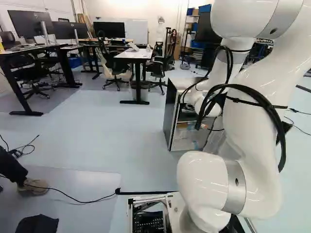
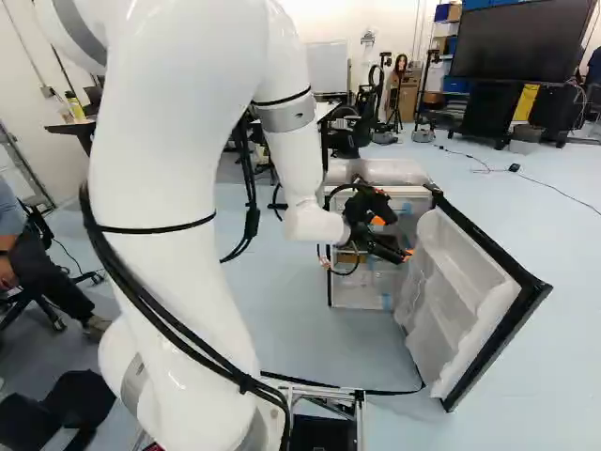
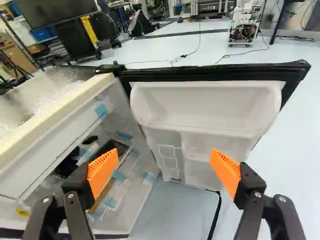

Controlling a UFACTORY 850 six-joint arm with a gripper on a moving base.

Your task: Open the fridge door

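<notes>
- Right base view: the fridge stands ahead of the arm, its door already swung wide at the right.
- Inside the fridge are clear panels with blue tape, and a dark item too shaded to name.
- The door carries white bins on its inner face, a broad one above smaller ones.
- The door is upright, inner face toward the fridge opening; its top edge runs from the fridge back toward the base.
- The hand is near the door's inner side.
- Wrist view: the hand is open, orange pads well apart, the door ahead.
- Left base view: the arm hides the door and part of the fridge.
</notes>
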